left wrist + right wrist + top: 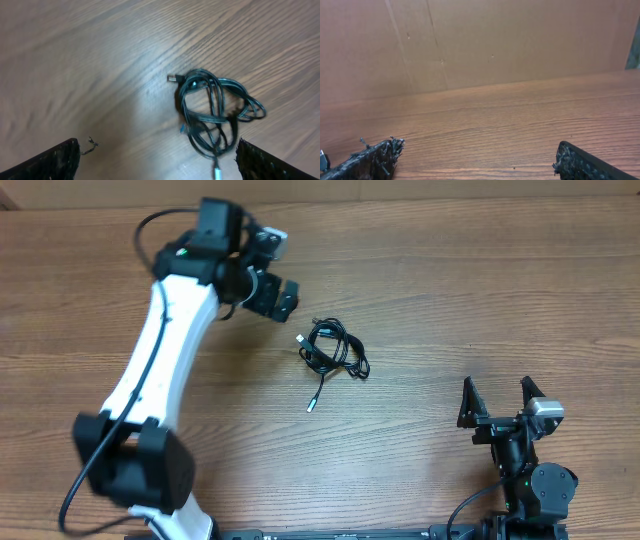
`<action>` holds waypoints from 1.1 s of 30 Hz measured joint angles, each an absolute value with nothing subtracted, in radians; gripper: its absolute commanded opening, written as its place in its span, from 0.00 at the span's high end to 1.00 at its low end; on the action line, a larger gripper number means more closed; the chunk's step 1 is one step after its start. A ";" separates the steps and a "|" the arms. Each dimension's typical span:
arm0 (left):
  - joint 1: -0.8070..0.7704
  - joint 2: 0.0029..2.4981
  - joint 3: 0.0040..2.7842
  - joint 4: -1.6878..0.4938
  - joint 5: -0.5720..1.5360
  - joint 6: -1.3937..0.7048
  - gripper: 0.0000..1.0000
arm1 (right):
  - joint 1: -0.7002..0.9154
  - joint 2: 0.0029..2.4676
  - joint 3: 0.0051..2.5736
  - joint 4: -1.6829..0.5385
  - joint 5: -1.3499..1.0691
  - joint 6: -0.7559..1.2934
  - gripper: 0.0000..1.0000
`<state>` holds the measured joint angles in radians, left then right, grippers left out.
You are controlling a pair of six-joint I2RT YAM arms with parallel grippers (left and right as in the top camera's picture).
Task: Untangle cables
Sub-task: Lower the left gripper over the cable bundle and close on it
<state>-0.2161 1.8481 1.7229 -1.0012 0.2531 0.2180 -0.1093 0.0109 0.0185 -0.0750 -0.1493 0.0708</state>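
We are finding the cables (pixel 333 350) lying on the table (pixel 450 280) as one small tangled bundle of thin black loops, not touched by either arm. The left gripper (pixel 275 305) is hanging above the wood just beside the bundle, with its jaws standing wide apart and nothing between them. In the left wrist view the left gripper (pixel 160 165) is showing only its two fingers (pixel 55 160) at the lower corners. The cables (pixel 215 112) are lying ahead of them, inside the gap but much nearer one finger than the other, and clear of both. A black plug (pixel 173 78) is sticking out of the bundle on the side facing the far finger. A strand ending in a silver tip (pixel 311 406) is trailing out of the bundle and away from the left fingers. The right gripper (pixel 497 395) is sitting well apart from the cables, with its jaws also spread wide and empty. In the right wrist view the right gripper (pixel 480 165) is facing bare wood and a brown cardboard wall (pixel 495 40). Its fingers (pixel 370 160) are showing at the lower corners, and no cable is lying ahead of or between them.
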 measured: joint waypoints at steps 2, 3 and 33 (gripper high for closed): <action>-0.248 1.898 1.760 -1.001 0.231 0.268 0.00 | -0.109 0.011 0.019 -0.075 -0.149 0.071 0.00; -0.268 1.924 1.774 -0.998 0.218 0.294 0.00 | -0.109 0.011 0.019 -0.075 -0.149 0.071 0.00; -0.405 2.207 1.788 -0.875 0.045 0.482 0.14 | -0.109 0.011 0.019 -0.075 -0.149 0.071 0.00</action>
